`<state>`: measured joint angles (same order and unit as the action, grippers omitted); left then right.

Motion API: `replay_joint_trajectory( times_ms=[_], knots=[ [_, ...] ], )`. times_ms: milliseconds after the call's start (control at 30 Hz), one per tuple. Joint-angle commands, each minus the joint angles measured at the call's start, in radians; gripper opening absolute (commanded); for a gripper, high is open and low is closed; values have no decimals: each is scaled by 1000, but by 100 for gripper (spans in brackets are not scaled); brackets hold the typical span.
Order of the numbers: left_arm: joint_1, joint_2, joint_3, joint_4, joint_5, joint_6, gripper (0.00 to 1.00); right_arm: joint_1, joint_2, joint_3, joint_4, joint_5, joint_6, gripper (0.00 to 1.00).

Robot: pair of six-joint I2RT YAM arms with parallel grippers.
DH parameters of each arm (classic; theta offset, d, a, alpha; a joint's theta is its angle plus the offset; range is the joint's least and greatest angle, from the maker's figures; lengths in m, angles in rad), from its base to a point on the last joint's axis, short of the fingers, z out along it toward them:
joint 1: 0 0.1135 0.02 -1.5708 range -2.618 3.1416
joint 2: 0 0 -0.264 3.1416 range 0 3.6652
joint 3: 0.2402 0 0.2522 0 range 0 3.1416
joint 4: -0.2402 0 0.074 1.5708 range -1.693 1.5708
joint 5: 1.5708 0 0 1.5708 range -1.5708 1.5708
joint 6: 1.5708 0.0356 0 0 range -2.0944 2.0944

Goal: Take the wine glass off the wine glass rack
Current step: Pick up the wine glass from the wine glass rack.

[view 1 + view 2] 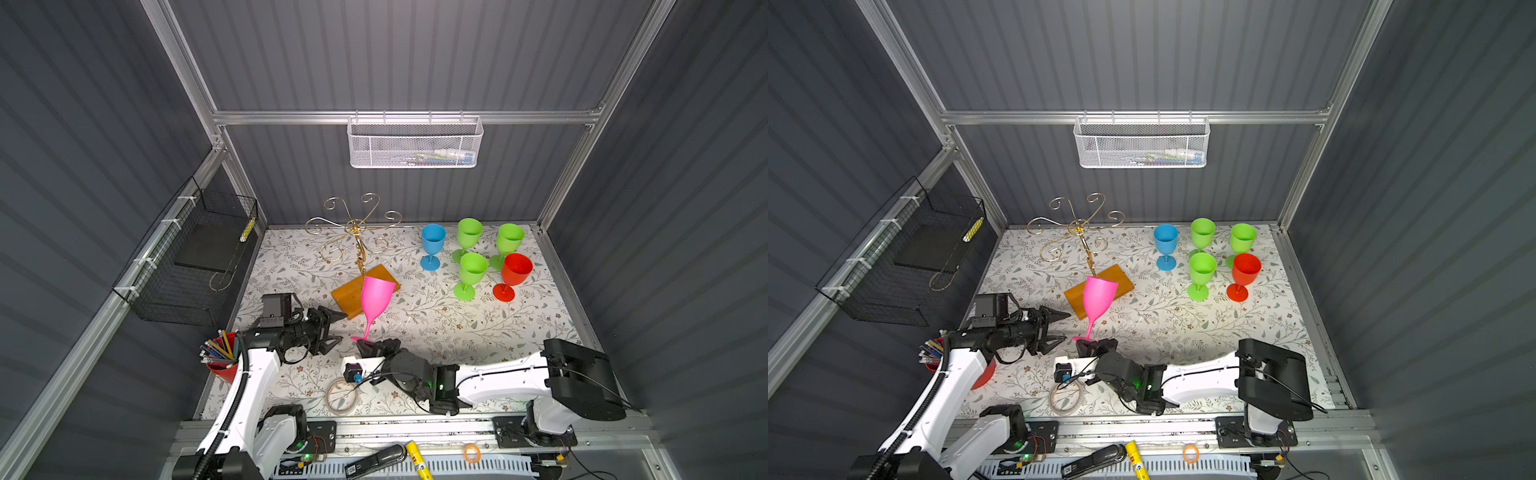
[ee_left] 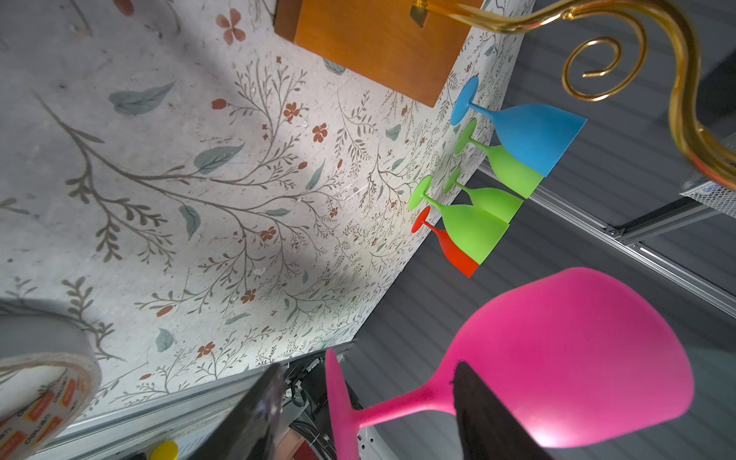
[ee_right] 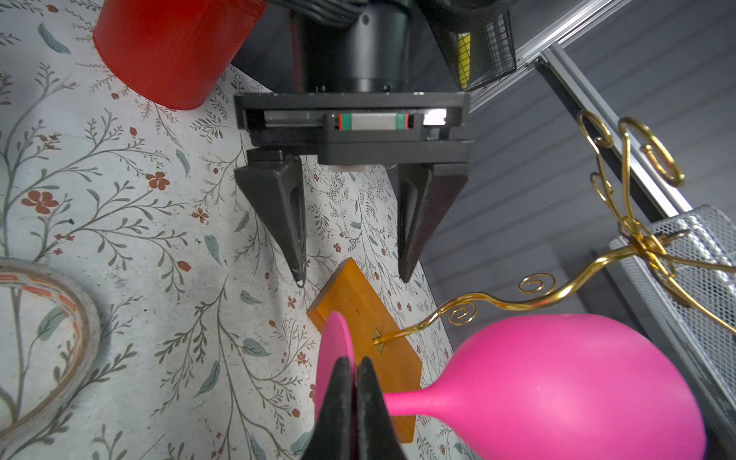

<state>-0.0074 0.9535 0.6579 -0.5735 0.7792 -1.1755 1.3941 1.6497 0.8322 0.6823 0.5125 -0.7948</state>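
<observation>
Right gripper point(image 3: 355, 360) pinches the pink glass point(image 3: 557, 382) by its foot, rack point(image 3: 352, 296) just beyond. Left gripper point(image 3: 351, 280) gapes wide, facing it, close.

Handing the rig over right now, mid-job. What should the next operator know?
Right pincer: shut on the pink plastic wine glass, at its stem by the foot; glass tilted, bowl up.
Left pincer: open, empty, near that stem.
Gold wire wine glass rack with wooden base: every arm bare.
Done: glass is off the rack.
Left: probably stand it on the floral table, then release.
</observation>
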Motion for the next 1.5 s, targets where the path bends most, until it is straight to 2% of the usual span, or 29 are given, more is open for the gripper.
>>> replay_joint_trajectory(
  times_ms=[0,433,933,1467],
  knots=[
    [-11,7,-24,16,3,-21,66,-4,28,39,91,20,-58,0],
    [-41,13,-41,70,-7,-70,58,-30,128,80,184,38,-104,0],
    [-75,51,-77,144,-43,-131,31,-37,168,87,251,42,-139,0],
    [-86,57,-69,173,-46,-162,28,-38,193,102,245,36,-142,0]
  ],
)
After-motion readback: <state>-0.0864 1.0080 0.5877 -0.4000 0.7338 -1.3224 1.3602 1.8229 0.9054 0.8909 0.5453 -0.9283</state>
